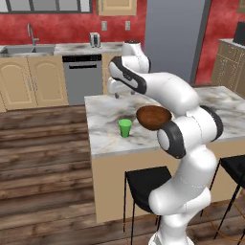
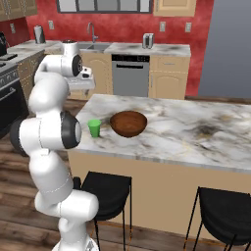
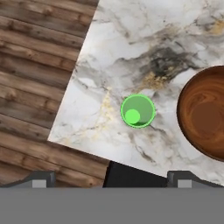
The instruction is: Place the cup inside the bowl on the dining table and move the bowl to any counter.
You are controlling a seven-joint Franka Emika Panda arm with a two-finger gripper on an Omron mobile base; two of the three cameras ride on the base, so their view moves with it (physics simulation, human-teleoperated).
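The tool (image 3: 111,179) stands wide open and holds nothing; in the hand view its 2 dark fingertips (image 3: 40,178) rise at the bottom edge, far apart, with the green cup (image 3: 138,111) above and between them, a little right of the middle of the frame. The cup is seen from straight above as a round rim with a paler spot inside, standing upright on the desk (image 3: 131,52), clear of both tips.

To the right of the cup, cut by the right edge of the hand view, sits the bowl (image 3: 204,114), near the cup but not touching it. It is deep and rounded, dark brown with a wood-like grain swirling inside, and much wider than the cup.

In the left base view the tool (image 1: 116,91) hangs over the far left edge of the desk (image 1: 103,129), in the upper middle of the frame, while the cup (image 1: 125,128) stands lower, near the front edge, with the bowl (image 1: 153,116) just to its right, partly behind the white arm. In the right base view the cup (image 2: 94,128) is left of centre and the bowl (image 2: 128,123) beside it to the right.

The desk top is white-grey marble with dark smudges and tan streaks, its sides plain tan. The floor (image 3: 39,65) is dark wooden planks. 2 black stools (image 2: 107,191) stand at the desk's front side.
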